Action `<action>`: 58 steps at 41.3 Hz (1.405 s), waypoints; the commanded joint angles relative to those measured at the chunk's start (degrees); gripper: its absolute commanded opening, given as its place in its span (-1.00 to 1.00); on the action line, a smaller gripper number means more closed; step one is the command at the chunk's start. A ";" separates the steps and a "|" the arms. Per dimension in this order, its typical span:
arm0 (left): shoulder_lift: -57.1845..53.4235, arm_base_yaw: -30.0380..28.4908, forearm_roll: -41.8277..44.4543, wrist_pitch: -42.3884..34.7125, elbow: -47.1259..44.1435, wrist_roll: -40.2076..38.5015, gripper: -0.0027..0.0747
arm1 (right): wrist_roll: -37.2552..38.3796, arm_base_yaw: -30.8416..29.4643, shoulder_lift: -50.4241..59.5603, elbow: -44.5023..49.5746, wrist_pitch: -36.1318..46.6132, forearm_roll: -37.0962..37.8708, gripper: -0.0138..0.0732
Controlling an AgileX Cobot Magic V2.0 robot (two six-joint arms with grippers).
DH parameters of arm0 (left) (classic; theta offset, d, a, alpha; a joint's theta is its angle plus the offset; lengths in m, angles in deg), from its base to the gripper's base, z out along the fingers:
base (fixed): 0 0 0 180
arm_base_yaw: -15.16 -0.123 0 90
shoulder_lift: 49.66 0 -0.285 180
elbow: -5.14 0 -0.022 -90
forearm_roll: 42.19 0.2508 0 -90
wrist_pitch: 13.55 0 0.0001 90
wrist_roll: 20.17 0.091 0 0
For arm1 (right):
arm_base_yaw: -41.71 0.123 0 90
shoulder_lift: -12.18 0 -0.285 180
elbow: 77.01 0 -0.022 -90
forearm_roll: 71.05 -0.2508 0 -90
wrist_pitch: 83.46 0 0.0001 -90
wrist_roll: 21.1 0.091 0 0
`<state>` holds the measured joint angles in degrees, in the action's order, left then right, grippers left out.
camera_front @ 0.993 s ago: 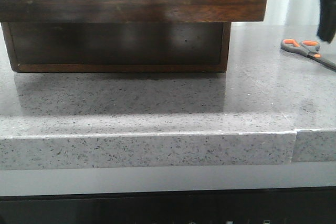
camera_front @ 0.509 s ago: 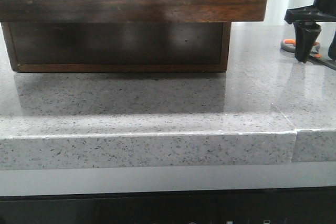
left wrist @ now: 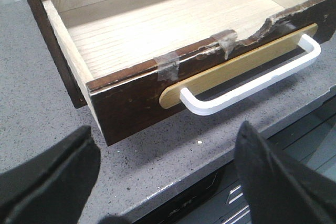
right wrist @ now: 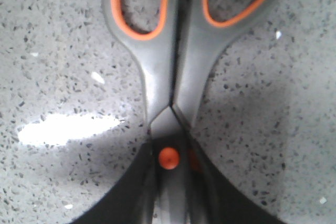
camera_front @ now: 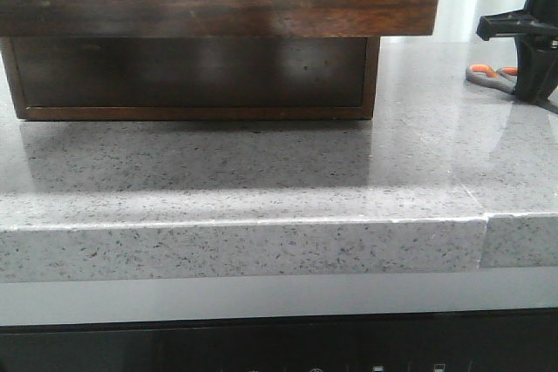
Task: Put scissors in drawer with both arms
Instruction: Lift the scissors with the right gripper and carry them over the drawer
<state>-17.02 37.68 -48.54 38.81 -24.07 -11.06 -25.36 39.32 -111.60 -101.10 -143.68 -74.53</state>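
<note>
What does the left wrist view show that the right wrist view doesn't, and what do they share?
Only the left wrist view shows the drawer pulled open, with nothing inside, its white handle, tape patches on the chipped front edge, and the left gripper open in front of it. Only the right wrist view shows the scissors lying closed on the counter, with the right gripper at the orange pivot. Both show the speckled grey countertop.

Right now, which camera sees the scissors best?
The right wrist view: the scissors fill it, grey handles, orange loops and pivot up close. The front view catches only a handle behind the right gripper. The left wrist view shows none.
</note>
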 commanded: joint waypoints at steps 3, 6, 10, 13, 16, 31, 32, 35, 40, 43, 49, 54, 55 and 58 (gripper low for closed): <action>0.45 0.52 -0.90 -4.23 1.79 -0.41 0.43 | -0.56 0.24 6.67 -1.52 0.51 -1.09 -0.60; 0.45 0.52 -0.90 -4.23 1.79 -0.41 0.43 | -0.63 0.39 9.33 -1.52 1.56 -1.09 -0.60; 0.45 0.52 -0.90 -4.23 1.79 -0.41 0.43 | -0.59 0.59 13.86 -1.52 3.33 -1.09 -0.60; 0.45 0.52 -0.90 -4.23 1.79 -0.41 0.43 | -0.59 0.79 17.37 -1.52 4.62 -1.09 -0.60; 0.45 0.52 -0.90 -4.23 1.79 -0.41 0.43 | -0.64 1.20 20.96 -1.52 6.00 -1.09 -0.60; 0.45 0.52 -0.90 -4.23 1.79 -0.41 0.43 | -2.73 5.40 37.69 -1.52 11.84 -1.09 -0.60; 0.45 0.52 -0.90 -4.23 1.79 -0.41 0.43 | -2.83 5.80 38.66 -1.52 12.34 -1.09 -0.60; 0.45 0.52 -0.90 -4.23 1.79 -0.41 0.43 | -4.08 7.38 40.80 -1.52 13.41 -1.11 -0.60; 0.45 0.52 -0.90 -4.23 1.79 -0.41 0.43 | -7.85 11.38 43.03 -1.52 14.54 -1.36 -0.60; 0.45 0.52 -0.90 -4.23 1.79 -0.41 0.43 | -11.39 14.52 43.49 -1.52 14.87 -2.44 -0.60; 0.45 0.52 -0.90 -4.23 1.79 -0.41 0.43 | -18.27 21.34 43.18 -1.52 14.92 -6.57 -0.60; 0.45 0.52 -0.90 -4.23 1.79 -0.41 0.43 | -23.99 27.30 42.12 -1.52 15.52 -10.09 -0.60; 0.45 0.52 -0.90 -4.23 1.79 -0.41 0.43 | -24.92 28.62 41.74 -1.52 15.69 -10.56 -0.60; 0.45 0.52 -0.90 -4.23 1.79 -0.41 0.43 | -28.08 31.99 40.65 -1.52 15.92 -11.34 -0.60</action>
<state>-17.02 37.68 -48.54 38.81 -24.07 -11.06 -49.14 68.24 -71.20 -101.10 -133.26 -83.72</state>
